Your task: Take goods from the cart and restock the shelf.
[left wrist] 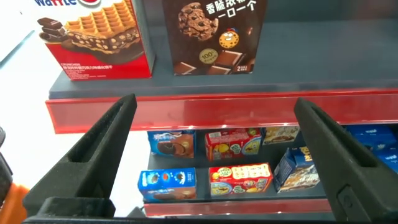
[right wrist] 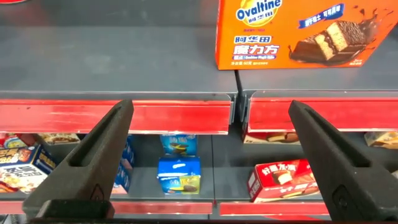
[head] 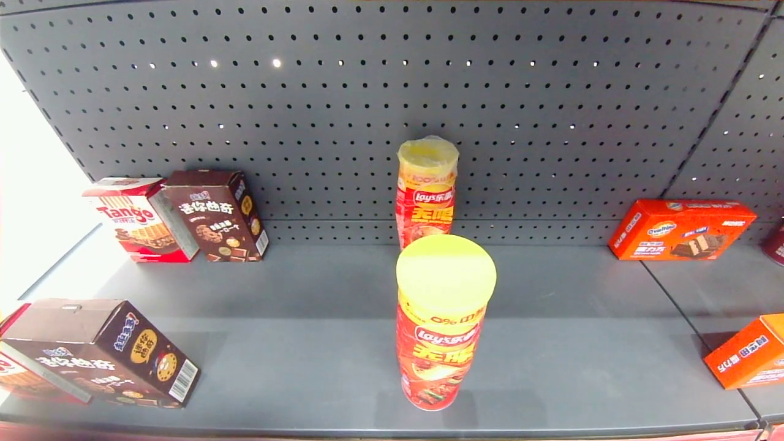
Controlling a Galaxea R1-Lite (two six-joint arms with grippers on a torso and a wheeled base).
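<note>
Two red crisp tubes with yellow lids, the front crisp tube (head: 442,349) and the back crisp tube (head: 425,202); two brown cookie boxes, the back cookie box (head: 214,214) and the front cookie box (head: 98,352); two wafer boxes, the back wafer box (head: 138,223) and the front wafer box (left wrist: 93,37); two orange boxes, the back orange box (head: 680,229) and the front orange box (head: 744,361); lower down, two blue biscuit boxes, the upper blue box (left wrist: 171,143) and the lower blue box (left wrist: 166,185).

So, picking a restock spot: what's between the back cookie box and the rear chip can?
Nothing; head view shows bare shelf between the back cookie box and rear chip can.
</note>
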